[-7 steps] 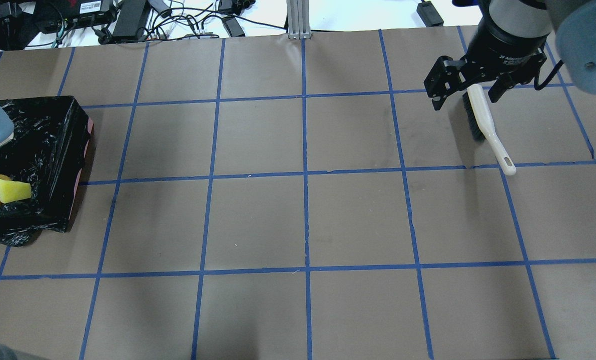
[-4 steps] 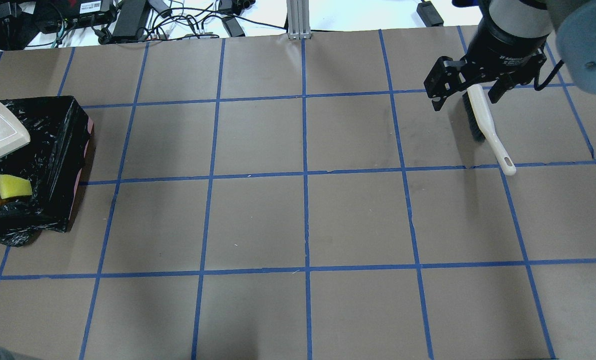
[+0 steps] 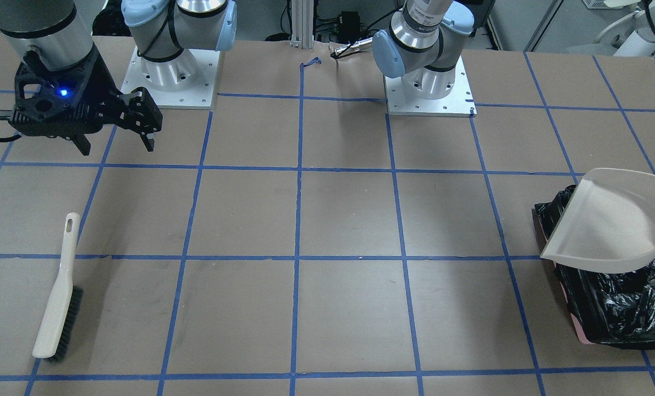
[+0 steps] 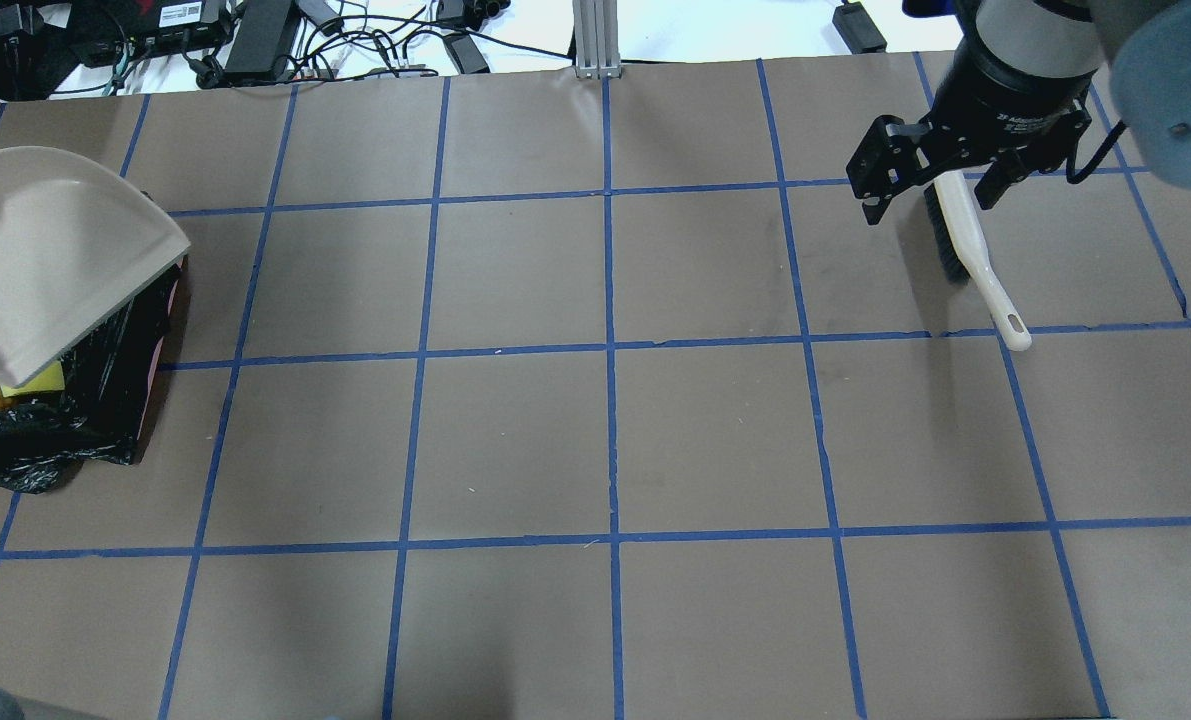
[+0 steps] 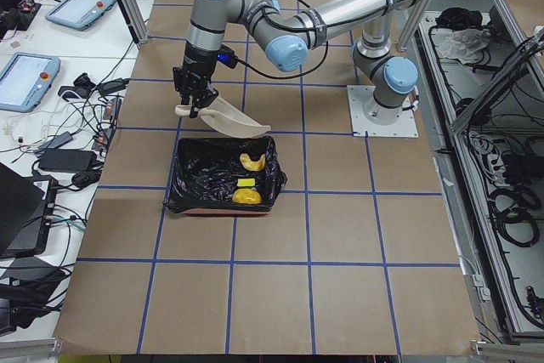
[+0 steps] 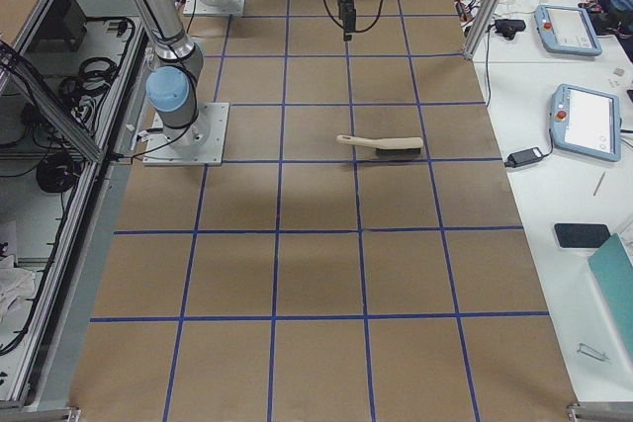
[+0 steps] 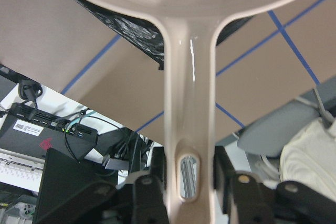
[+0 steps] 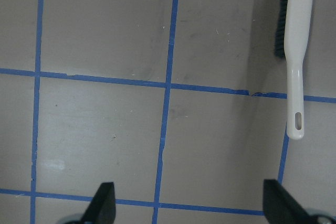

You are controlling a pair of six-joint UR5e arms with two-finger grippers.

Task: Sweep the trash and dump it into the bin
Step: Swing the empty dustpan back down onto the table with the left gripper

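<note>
At nine o'clock of the table seen overhead, left pincer clamped on handle of dustpan over bin holding trash, at two o'clock right pincer splayed, brush lying nearby.

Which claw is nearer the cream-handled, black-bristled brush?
Right. The right claw hovers open close to the brush; the left claw holds the beige plastic dustpan over the black-lined bin, across the table.

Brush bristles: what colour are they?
Black bristles, set in a cream brush. The front-facing view shows them best.
</note>
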